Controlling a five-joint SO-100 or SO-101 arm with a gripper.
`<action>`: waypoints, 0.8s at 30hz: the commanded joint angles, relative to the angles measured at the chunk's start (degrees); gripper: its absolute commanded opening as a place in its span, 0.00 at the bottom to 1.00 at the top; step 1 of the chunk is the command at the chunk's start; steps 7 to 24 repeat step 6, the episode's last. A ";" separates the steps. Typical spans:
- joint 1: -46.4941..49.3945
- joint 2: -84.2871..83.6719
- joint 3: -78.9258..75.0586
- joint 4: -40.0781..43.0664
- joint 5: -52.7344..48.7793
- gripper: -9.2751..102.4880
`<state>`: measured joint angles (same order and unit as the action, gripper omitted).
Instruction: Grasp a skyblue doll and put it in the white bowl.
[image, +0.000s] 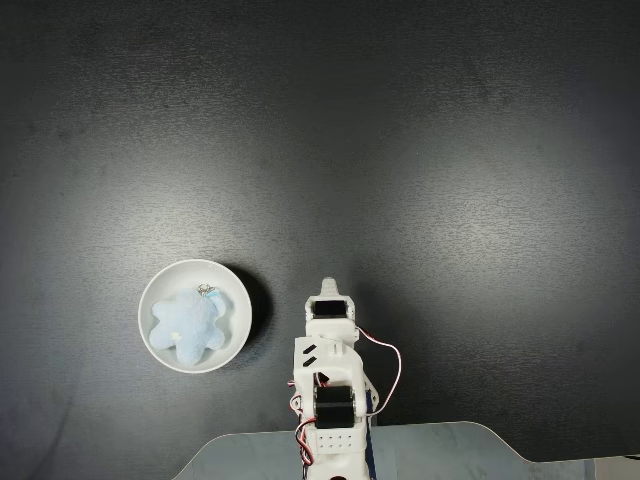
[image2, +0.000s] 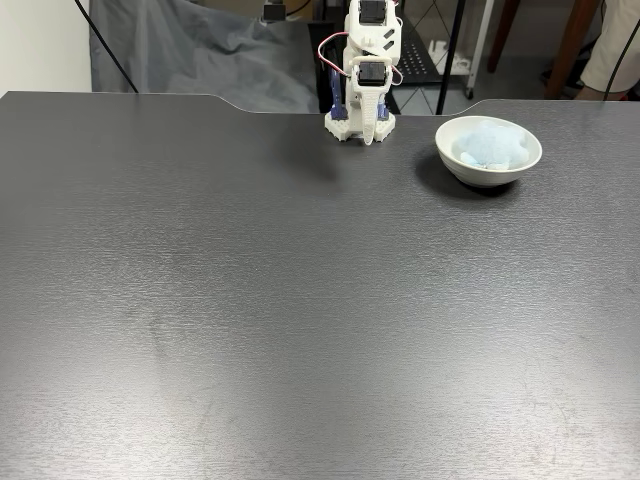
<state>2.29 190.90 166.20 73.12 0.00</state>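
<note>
The skyblue doll (image: 187, 325) lies inside the white bowl (image: 237, 300), its small metal clasp toward the bowl's far rim. In the other fixed view the doll (image2: 490, 146) peeks above the rim of the bowl (image2: 488, 174). My white arm is folded back over its base. The gripper (image: 327, 287) is shut with nothing in it, about a bowl's width to the right of the bowl in the top-down fixed view. Seen from the front, the gripper (image2: 368, 138) points down at the table just ahead of the base, left of the bowl.
A wide dark table (image: 400, 150) stretches out in front of the arm. Behind the table's back edge stand a grey cloth (image2: 200, 60) and some chair or stand legs (image2: 455, 50).
</note>
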 joint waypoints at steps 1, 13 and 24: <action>-0.35 0.35 -0.35 0.18 0.53 0.08; -0.35 0.35 -0.35 0.18 0.53 0.08; -0.35 0.35 -0.35 0.18 0.53 0.08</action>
